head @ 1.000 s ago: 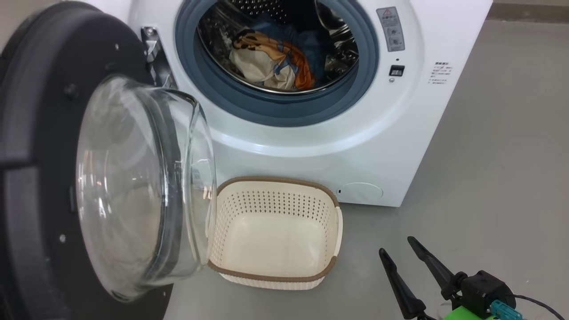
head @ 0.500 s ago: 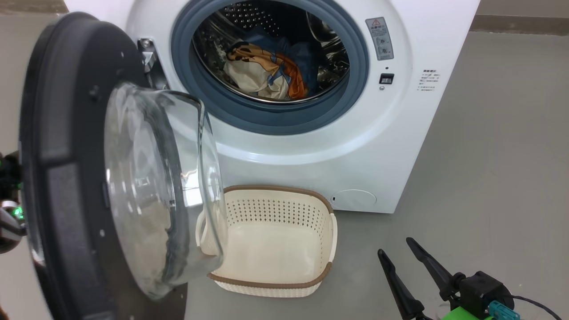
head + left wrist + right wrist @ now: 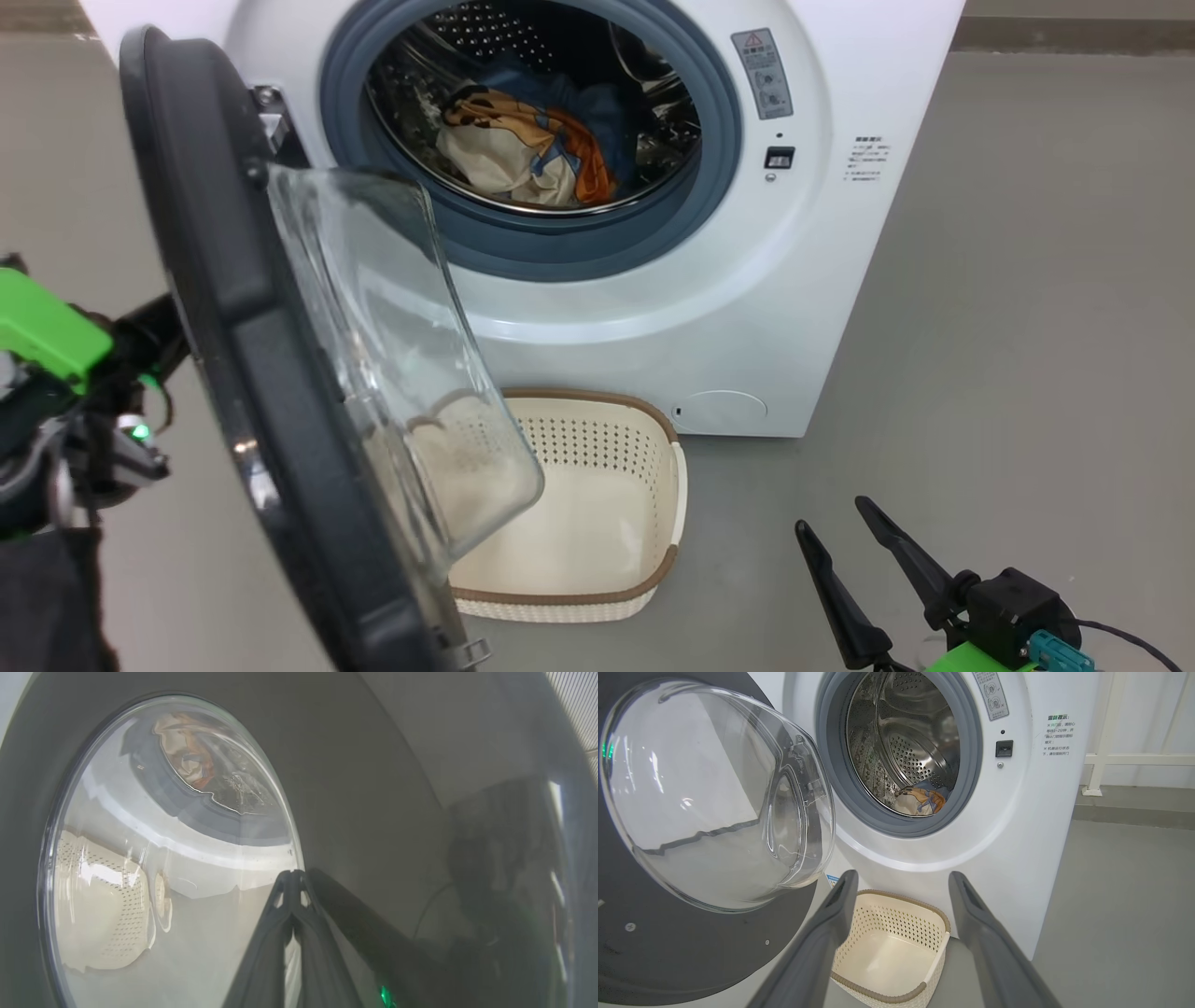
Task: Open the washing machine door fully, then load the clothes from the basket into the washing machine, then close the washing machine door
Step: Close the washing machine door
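The closed left hand [image 3: 292,879] pushes the glossy black round door [image 3: 280,373], which has swung nearer the white washing machine [image 3: 840,280] whose drum [image 3: 420,89] holds the blue-and-orange clothes [image 3: 523,149], leaving only closing, while the cream perforated basket [image 3: 597,595] sits empty and the right hand [image 3: 833,515] hangs open.

Lighting's pretty even and bright, soft stuff, only faint shadows on the floor [image 3: 1027,327]. Head view is sharp. Glass of the washing machine door [image 3: 705,793] catches white glare streaks, and the drum [image 3: 915,751] glints. Left wrist view is dim and murky, glossy black reflections everywhere, left gripper [image 3: 293,877] up close looks soft. Right wrist view bows at the edges
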Robot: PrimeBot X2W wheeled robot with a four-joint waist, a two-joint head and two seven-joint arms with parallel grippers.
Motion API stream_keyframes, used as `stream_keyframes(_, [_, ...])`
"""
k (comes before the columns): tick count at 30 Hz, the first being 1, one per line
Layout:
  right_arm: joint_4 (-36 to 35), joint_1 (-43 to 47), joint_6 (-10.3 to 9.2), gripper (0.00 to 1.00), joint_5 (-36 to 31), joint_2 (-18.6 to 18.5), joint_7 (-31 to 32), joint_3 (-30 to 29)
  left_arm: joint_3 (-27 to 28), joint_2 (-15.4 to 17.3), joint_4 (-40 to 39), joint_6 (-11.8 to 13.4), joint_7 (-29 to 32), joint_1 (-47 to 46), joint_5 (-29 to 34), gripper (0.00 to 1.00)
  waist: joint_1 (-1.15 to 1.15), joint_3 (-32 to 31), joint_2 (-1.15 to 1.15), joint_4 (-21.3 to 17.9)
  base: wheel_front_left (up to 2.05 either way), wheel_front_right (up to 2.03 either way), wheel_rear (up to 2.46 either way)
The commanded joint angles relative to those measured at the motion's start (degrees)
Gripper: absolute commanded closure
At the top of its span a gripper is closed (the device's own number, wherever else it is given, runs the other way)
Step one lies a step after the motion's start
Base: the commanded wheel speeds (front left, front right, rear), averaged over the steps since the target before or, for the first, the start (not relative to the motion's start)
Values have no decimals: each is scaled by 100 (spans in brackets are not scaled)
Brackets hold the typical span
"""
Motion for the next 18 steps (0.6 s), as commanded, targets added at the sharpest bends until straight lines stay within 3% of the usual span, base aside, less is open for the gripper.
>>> stream_keyframes(1, [-155,-155,9,0,-30,-3,-27,112,63,34,-136,-135,-81,-309,-9,100,0,41,0,-54,0,0,0])
stream_keyframes(18, [-164,-301,9,0,18,-8,-27,129,-84,-292,610,-763,-924,-700,132,100,0,192,0,-601,0,0,0])
